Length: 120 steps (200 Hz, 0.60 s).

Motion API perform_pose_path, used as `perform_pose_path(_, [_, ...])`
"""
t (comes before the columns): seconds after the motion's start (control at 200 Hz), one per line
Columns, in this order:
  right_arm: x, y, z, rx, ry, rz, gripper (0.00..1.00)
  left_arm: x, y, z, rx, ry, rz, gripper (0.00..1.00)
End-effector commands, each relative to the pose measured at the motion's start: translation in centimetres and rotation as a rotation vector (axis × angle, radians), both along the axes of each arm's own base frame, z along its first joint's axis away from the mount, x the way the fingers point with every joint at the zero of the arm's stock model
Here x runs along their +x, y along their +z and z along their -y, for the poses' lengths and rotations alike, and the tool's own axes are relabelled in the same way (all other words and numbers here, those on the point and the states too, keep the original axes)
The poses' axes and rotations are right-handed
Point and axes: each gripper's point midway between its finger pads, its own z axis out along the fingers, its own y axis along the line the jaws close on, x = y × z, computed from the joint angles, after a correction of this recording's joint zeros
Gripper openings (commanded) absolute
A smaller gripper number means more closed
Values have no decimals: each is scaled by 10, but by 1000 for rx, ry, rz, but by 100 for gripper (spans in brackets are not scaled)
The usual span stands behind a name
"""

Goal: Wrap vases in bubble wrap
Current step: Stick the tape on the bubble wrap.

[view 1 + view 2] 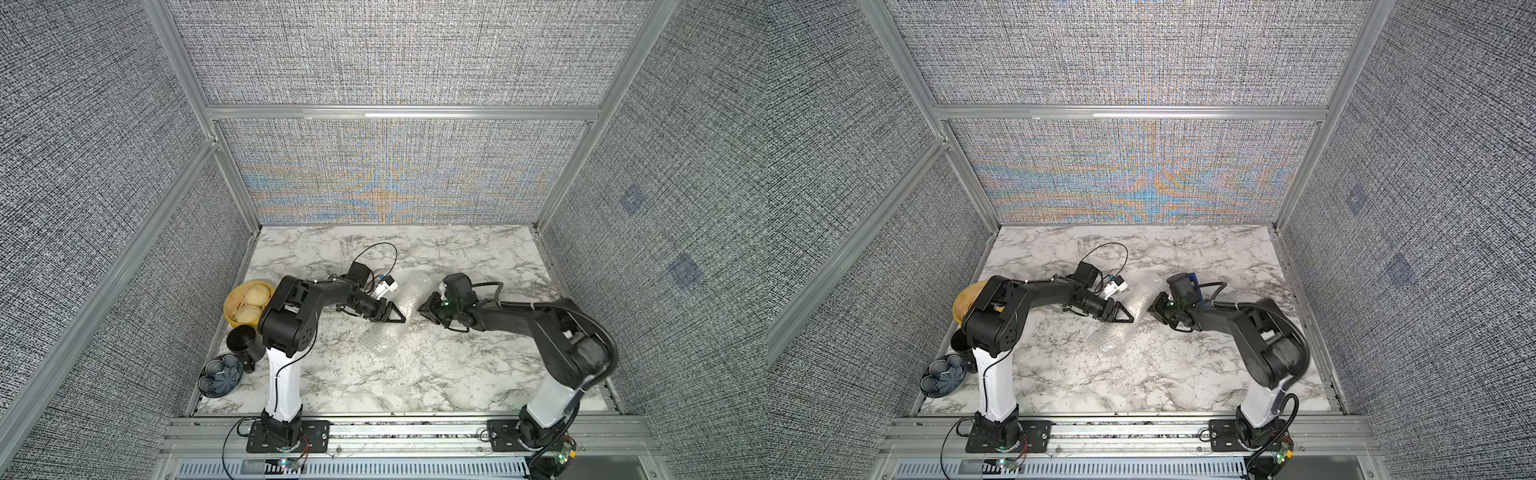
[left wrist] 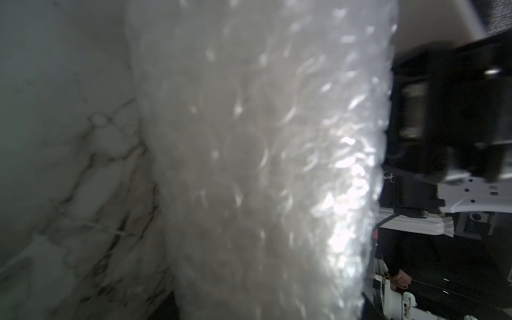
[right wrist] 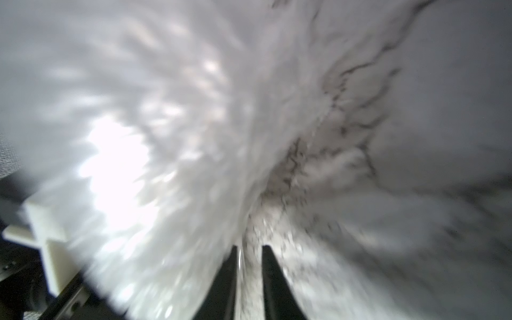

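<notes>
The bubble wrap (image 1: 409, 297) (image 1: 1140, 297) lies bunched in a raised roll at mid-table, with a flat tail trailing toward the front. No vase shows in any view. My left gripper (image 1: 401, 319) (image 1: 1129, 320) reaches in from the left, turned on its side. In the left wrist view the bubble wrap (image 2: 249, 166) fills the middle of the frame. My right gripper (image 1: 424, 309) (image 1: 1152, 309) faces it from the right. In the right wrist view the right gripper (image 3: 249, 246) has its fingers slightly apart at the edge of the bubble wrap (image 3: 138, 138), over marble.
A yellow bowl (image 1: 228, 311) of buns, a black cup (image 1: 243, 338) and a dark flower-shaped dish (image 1: 220, 376) line the table's left edge. A blue tape dispenser (image 1: 1194, 279) sits behind the right wrist. A black cable loop (image 1: 382, 249) arcs above the left wrist.
</notes>
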Motion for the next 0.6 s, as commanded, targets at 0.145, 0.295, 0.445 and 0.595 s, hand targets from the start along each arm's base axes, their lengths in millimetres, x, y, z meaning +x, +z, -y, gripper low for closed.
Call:
perform_pose_path(0.145, [-73,28,77,-260,121,-27,46,28,-45,-62,608,184,276,71])
perform_pose_path(0.295, [-43,98,118,-345,71,303,49,31,-12,-37,494,233,337,96])
perform_pose_path(0.445, [-31,125,163,-427,29,367,52,38,39,-33,310,276,320,100])
perform_pose_path(0.595, [-25,148,204,-495,-23,465,72,37,104,-44,147,290,392,100])
